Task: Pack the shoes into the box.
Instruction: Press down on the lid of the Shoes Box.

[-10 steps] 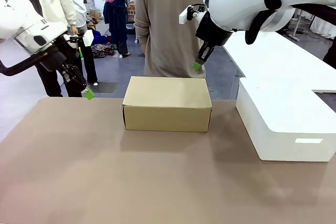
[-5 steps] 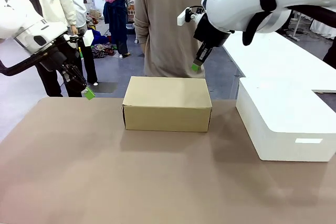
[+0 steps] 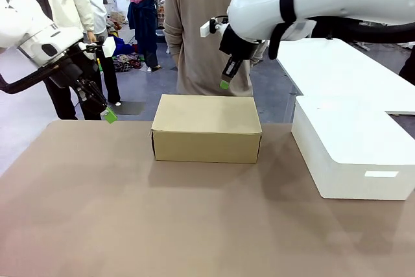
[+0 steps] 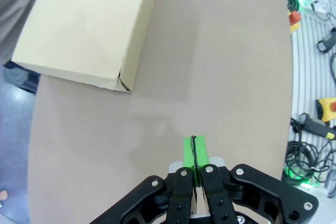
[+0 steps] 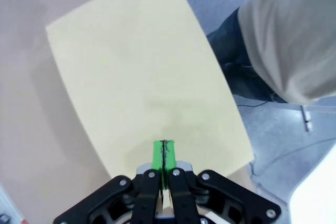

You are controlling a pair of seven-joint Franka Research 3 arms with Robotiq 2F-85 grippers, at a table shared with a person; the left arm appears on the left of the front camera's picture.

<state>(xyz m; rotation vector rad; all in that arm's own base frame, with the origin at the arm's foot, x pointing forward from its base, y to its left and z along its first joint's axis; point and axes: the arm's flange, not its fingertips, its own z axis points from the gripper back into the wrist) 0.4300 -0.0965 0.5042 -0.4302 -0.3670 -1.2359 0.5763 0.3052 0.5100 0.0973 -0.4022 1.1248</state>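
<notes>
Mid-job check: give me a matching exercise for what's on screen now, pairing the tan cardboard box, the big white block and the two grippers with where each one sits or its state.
Things:
1. tan cardboard box
2. smooth white block
3. left gripper
4. right gripper

Places or states:
A. shut, in the air above the box's far edge
B. lid closed, mid-table in front of the person
C. shut, above the table's far left corner
D. on the table to the right of the box

Pairs: 1-B, 2-D, 3-C, 4-A

Matt tan cardboard box (image 3: 206, 128), smooth white block (image 3: 353, 150)
</notes>
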